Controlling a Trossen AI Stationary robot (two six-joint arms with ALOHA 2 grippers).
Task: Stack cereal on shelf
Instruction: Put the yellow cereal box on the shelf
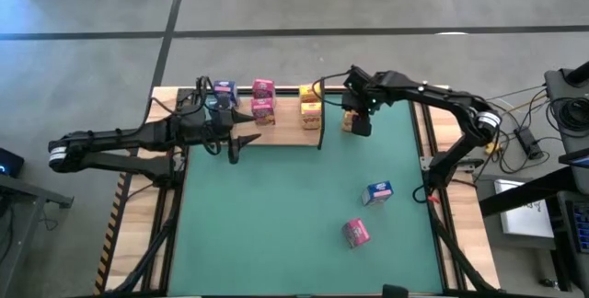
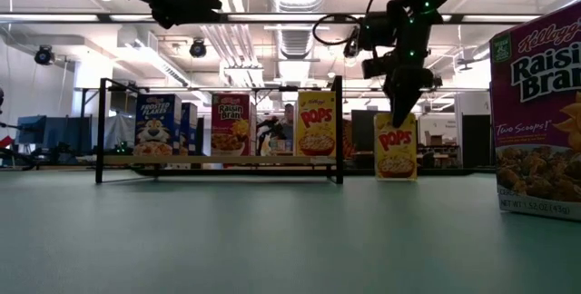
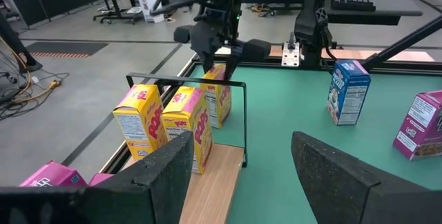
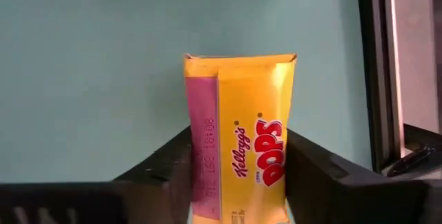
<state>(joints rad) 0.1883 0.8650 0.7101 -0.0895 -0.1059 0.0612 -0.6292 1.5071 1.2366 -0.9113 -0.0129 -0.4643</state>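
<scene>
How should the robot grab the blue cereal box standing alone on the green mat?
The blue cardboard cereal box stands upright with free space around it, so probably best from above, hand fingers closing across its two narrow side faces near the top.

Right gripper point(image 4: 238, 182): dark matt plastic fingers point(image 4: 162, 165) pressed to both sides of a yellow cereal box point(image 4: 242, 141), smooth printed cardboard, slight sheen. Green table mat point(image 4: 90, 79) under it: matt, even. Shelf point(image 3: 214, 189) just beside the left gripper point(image 3: 242, 175): pale bare wood board, thin black metal frame posts point(image 3: 245, 117), satin finish.
</scene>
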